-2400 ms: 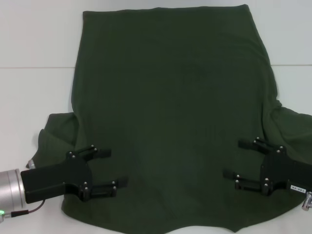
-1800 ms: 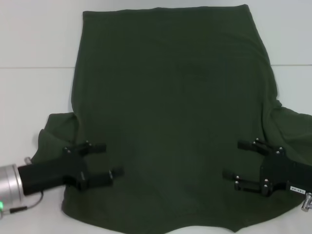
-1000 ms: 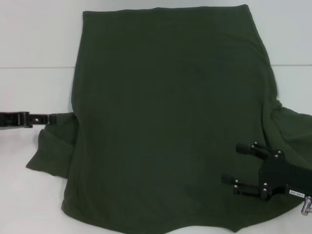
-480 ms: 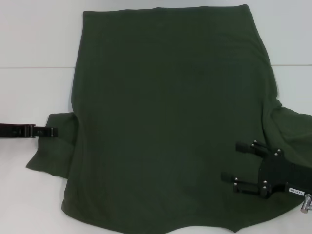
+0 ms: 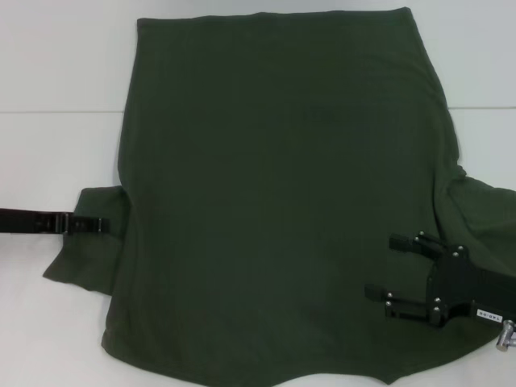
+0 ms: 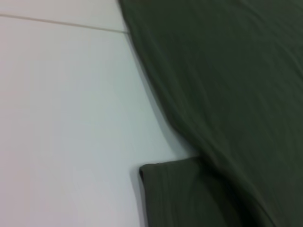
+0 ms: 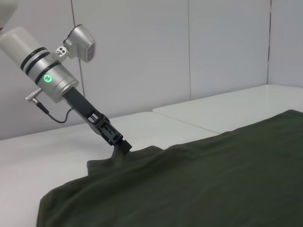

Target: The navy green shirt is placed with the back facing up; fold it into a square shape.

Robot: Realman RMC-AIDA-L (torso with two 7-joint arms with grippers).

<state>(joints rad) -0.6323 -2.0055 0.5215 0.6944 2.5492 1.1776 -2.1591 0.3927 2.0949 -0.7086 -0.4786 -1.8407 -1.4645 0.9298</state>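
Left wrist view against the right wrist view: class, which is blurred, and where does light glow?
Left wrist view: the T-shirt and its sleeve look smeared. Right wrist view: crisp, a green light glowing on the left arm, its end effector at the sleeve.

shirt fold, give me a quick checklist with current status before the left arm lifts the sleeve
1. Shirt spread on the table, plain side up: ok.
2. Left tool at the left sleeve: ok; in the right wrist view its tip meets a raised peak of cloth.
3. Left tool firmly closed on the sleeve: cannot tell, the fingers are seen edge-on.
4. Right tool open and clear of cloth: fingers open, ok; whether it touches the shirt, cannot tell.
5. Right sleeve flat: not ok, it is bunched with creases.
6. Bottom hem straight at the far edge: ok.
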